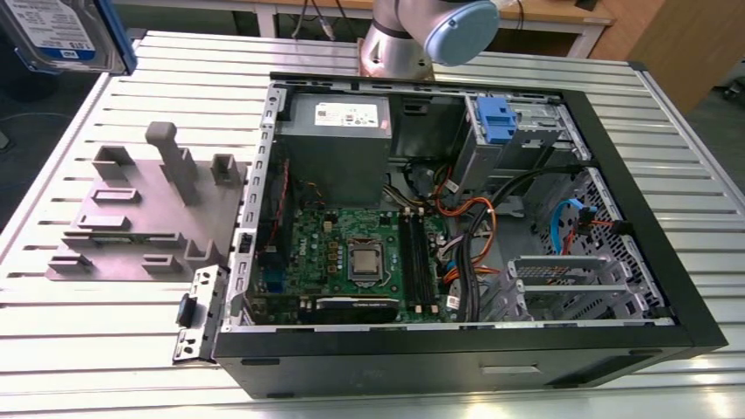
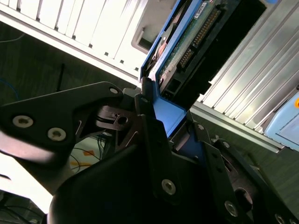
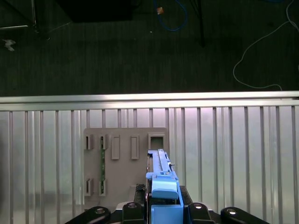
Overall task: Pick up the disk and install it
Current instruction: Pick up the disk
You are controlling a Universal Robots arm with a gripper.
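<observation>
disk (image 1: 58, 30) is held aloft, clamped tight in the gripper (image 2: 170, 126), at ten o'clock of the open computer case (image 1: 466, 358).

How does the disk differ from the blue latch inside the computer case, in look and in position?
The disk is a silver-grey drive with a white-and-blue label, framed by a blue bracket; the blue latch is plain blue plastic with no label. The disk is outside the computer case, clamped in the hand; the blue latch sits inside the case. The disk looks larger than the blue latch in the exterior view. Both have blue plastic.
</observation>
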